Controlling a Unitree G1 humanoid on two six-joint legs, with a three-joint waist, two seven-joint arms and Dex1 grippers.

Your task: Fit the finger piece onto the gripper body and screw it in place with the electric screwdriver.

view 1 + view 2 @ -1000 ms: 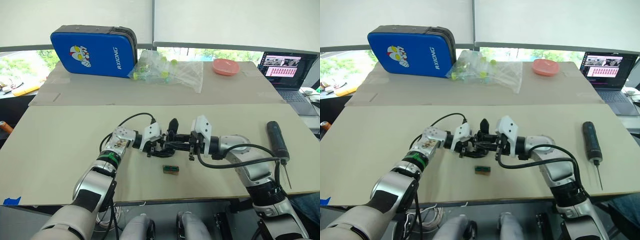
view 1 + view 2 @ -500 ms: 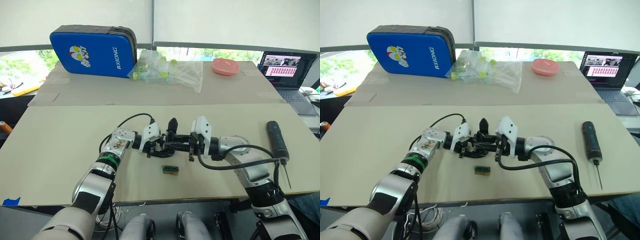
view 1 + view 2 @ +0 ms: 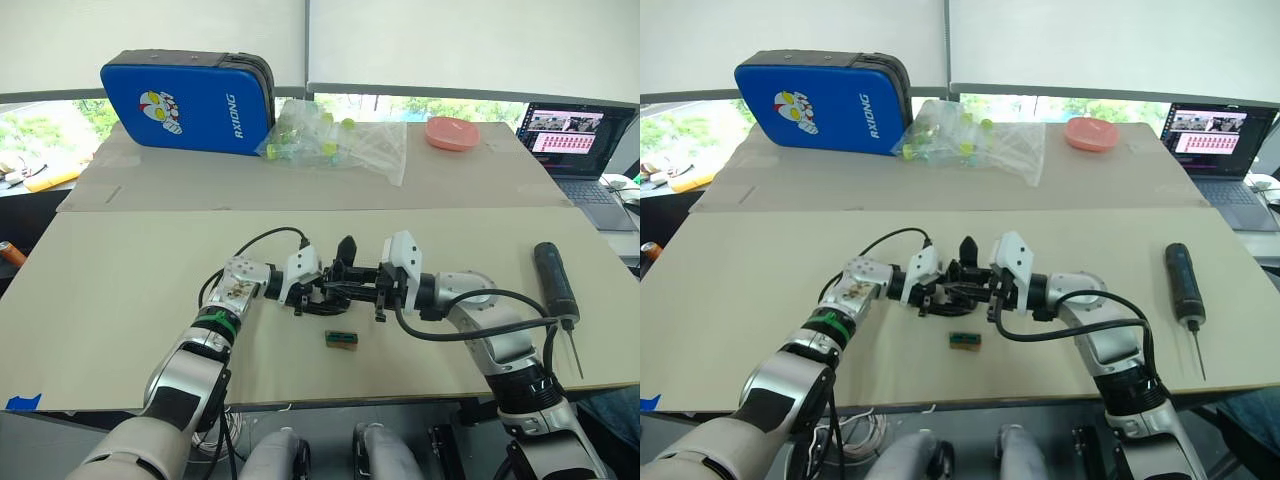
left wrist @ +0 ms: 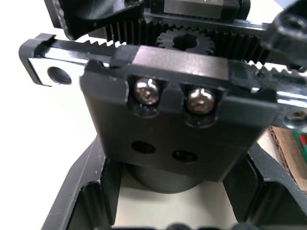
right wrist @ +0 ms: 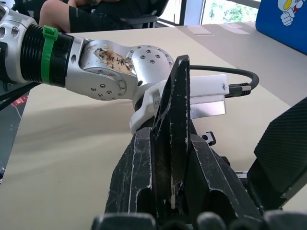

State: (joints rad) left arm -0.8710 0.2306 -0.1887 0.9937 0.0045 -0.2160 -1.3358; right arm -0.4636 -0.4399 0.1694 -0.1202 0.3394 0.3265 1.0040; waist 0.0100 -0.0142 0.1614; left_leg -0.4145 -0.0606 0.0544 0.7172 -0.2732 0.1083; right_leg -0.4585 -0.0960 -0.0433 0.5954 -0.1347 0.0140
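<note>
Both grippers meet at the middle of the table. My left gripper (image 3: pixel 316 291) is shut on the gripper body (image 4: pixel 177 96), a black block with a toothed rack, a gear and two screw heads facing the wrist camera. My right gripper (image 3: pixel 368 287) is shut on the finger piece (image 5: pixel 175 120), a black pointed wedge held right against the gripper body (image 3: pixel 338 278). A black point (image 3: pixel 346 246) sticks up between the two grippers. The electric screwdriver (image 3: pixel 553 280) lies on the table at the right, beyond my right arm, with its thin bit toward the front edge.
A small green-and-brown block (image 3: pixel 341 339) lies just in front of the grippers. At the back stand a blue case (image 3: pixel 188 100), a clear plastic bag (image 3: pixel 335 135) and a pink bowl (image 3: pixel 451 132). A laptop (image 3: pixel 575 140) sits at the far right.
</note>
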